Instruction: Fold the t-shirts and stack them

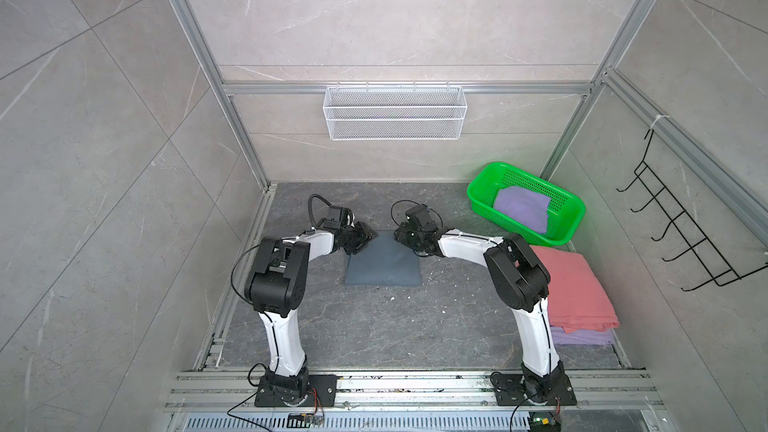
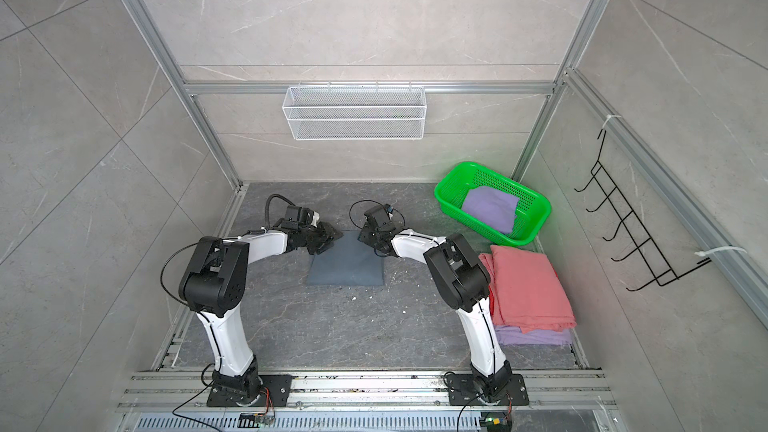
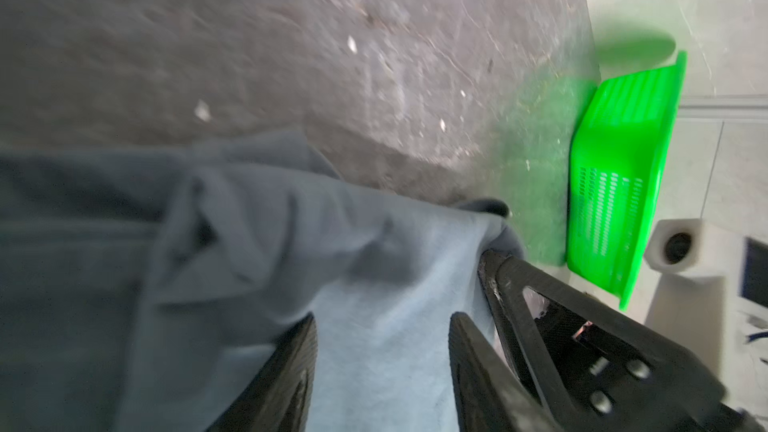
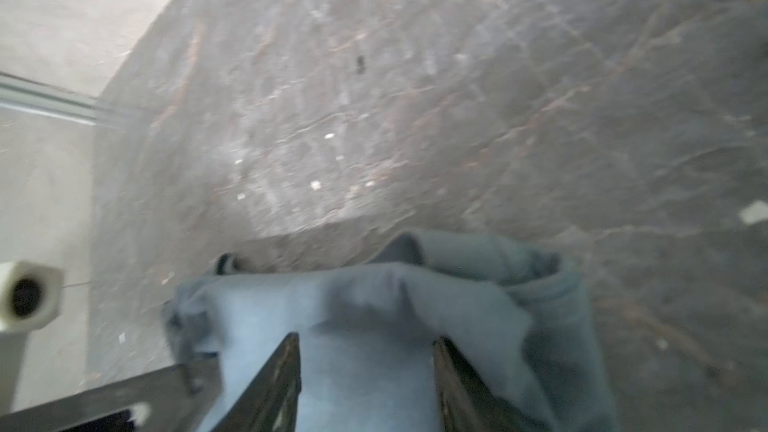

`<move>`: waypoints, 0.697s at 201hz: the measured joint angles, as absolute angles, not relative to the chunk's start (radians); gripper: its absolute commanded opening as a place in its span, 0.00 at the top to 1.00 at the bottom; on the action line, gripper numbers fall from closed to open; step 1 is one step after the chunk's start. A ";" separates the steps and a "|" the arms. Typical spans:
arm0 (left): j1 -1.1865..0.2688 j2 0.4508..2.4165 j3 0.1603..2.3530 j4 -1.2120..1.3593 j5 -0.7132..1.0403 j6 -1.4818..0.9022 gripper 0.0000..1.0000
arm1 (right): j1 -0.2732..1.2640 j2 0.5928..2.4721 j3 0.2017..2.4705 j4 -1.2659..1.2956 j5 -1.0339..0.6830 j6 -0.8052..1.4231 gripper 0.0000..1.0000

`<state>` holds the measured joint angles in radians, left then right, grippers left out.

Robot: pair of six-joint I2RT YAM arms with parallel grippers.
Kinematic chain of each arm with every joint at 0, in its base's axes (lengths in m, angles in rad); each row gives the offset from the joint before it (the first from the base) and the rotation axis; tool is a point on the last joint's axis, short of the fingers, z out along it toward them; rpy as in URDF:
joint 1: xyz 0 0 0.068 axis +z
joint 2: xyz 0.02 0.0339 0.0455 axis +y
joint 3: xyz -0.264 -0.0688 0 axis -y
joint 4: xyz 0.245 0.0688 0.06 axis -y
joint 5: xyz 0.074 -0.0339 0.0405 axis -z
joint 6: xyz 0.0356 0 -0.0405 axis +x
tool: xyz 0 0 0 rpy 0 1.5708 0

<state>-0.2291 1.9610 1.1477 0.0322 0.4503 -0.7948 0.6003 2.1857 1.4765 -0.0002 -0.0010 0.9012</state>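
Flanking the folded slate shirt point(image 1: 382, 270) mid-table at its far corners, left gripper point(image 1: 360, 246) and right gripper point(image 1: 409, 248) seem to be straightening its fold; near edge free, bare table toward the salmon shirt point(image 1: 569, 288) stack; left wrist: jaws apart, cloth between, grip unclear; right wrist: likewise.

Slate blue-grey t-shirt point(image 1: 382, 268); salmon-pink t-shirt point(image 1: 577, 292); lavender t-shirt point(image 1: 582, 337); bright green perforated basket point(image 1: 528, 180); dark grey, pale-veined table point(image 1: 374, 326).
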 measured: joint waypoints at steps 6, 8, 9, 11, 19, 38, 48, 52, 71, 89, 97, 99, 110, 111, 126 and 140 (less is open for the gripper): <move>-0.219 1.968 1.148 0.039 0.447 -0.799 0.47 | 0.598 2.186 1.483 -0.003 0.000 0.902 0.48; -0.217 1.969 1.148 0.041 0.448 -0.799 0.47 | 0.597 2.186 1.485 -0.005 0.000 0.904 0.48; -0.215 1.971 1.148 0.043 0.448 -0.801 0.48 | 0.596 2.186 1.485 -0.006 0.000 0.904 0.48; -0.212 1.972 1.148 0.046 0.448 -0.803 0.48 | 0.595 2.186 1.486 -0.007 0.000 0.905 0.48; -0.202 1.976 1.148 0.055 0.447 -0.805 0.49 | 0.593 2.187 1.487 -0.011 0.000 0.906 0.48; -0.179 1.975 1.148 0.054 0.439 -0.808 0.50 | 0.587 2.188 1.486 -0.011 -0.001 0.908 0.48; -0.168 1.967 1.140 0.052 0.424 -0.807 0.50 | 0.585 2.188 1.483 -0.006 -0.001 0.904 0.47; -0.163 1.956 1.132 0.048 0.417 -0.803 0.49 | 0.583 2.188 1.480 -0.002 -0.001 0.896 0.46; -0.147 1.876 1.103 -0.013 0.379 -0.770 0.48 | 0.579 2.166 1.463 0.001 0.002 0.850 0.44; -0.135 1.760 1.094 -0.091 0.356 -0.732 0.46 | 0.573 2.104 1.431 -0.017 0.012 0.795 0.42; -0.134 1.696 1.089 -0.117 0.347 -0.716 0.45 | 0.571 2.061 1.414 -0.028 0.019 0.780 0.41; -0.134 1.678 1.087 -0.122 0.345 -0.712 0.44 | 0.570 2.047 1.407 -0.031 0.019 0.778 0.40; -0.136 1.587 1.068 -0.149 0.338 -0.695 0.42 | 0.568 1.969 1.382 -0.051 0.031 0.773 0.38; -0.136 1.576 1.065 -0.152 0.337 -0.693 0.41 | 0.567 1.964 1.380 -0.051 0.033 0.773 0.37; -0.138 1.473 1.025 -0.193 0.331 -0.673 0.36 | 0.566 1.845 1.331 -0.061 0.041 0.789 0.34; -0.141 1.416 0.982 -0.233 0.330 -0.657 0.28 | 0.566 1.718 1.243 -0.045 0.037 0.819 0.28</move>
<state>-0.1406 1.4158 0.9817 -0.2325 0.3298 -0.6571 0.5663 1.7184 1.2434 -0.0448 0.0368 0.8188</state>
